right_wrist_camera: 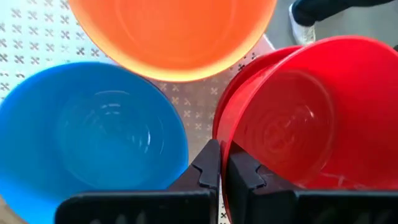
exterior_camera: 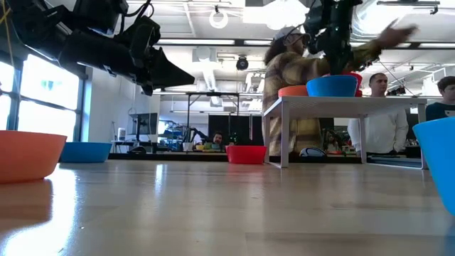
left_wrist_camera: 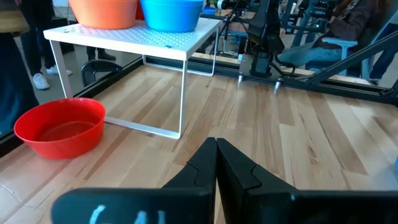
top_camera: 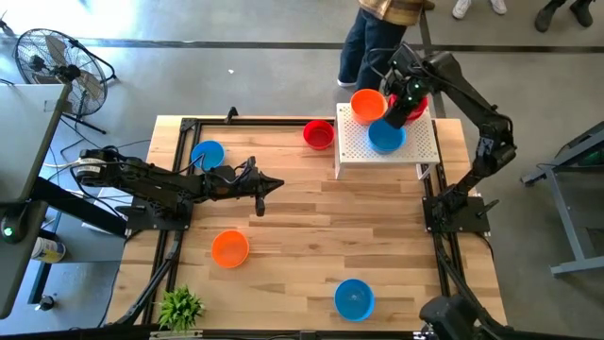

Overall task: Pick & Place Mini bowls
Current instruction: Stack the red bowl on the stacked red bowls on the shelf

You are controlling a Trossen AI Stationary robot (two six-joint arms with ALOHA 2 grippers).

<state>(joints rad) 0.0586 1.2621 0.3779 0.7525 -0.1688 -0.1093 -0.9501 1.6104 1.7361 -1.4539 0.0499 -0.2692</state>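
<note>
A white perforated stand (top_camera: 415,151) at the table's far right carries an orange bowl (top_camera: 368,103), a blue bowl (top_camera: 386,138) and a red bowl (top_camera: 418,100). My right gripper (right_wrist_camera: 222,163) is above the stand, shut on the red bowl (right_wrist_camera: 298,124), beside the blue bowl (right_wrist_camera: 93,137) and the orange bowl (right_wrist_camera: 174,31). My left gripper (top_camera: 276,184) is shut and empty above the table's middle. A red bowl (top_camera: 318,134), a blue bowl (top_camera: 208,154), an orange bowl (top_camera: 229,248) and another blue bowl (top_camera: 354,298) rest on the table. My right gripper pinches the red bowl's rim (right_wrist_camera: 219,134) on the side next to the blue bowl, one finger inside the bowl and one outside. The fingers come from above, pointing down. Whether the bowl's base rests on the stand, I cannot tell.
A person (top_camera: 377,38) stands just beyond the table's far edge behind the stand, and more people show in the low view (exterior_camera: 380,107). A small green plant (top_camera: 179,307) sits at the near left corner. Bare wood (top_camera: 330,227) lies at the table's middle.
</note>
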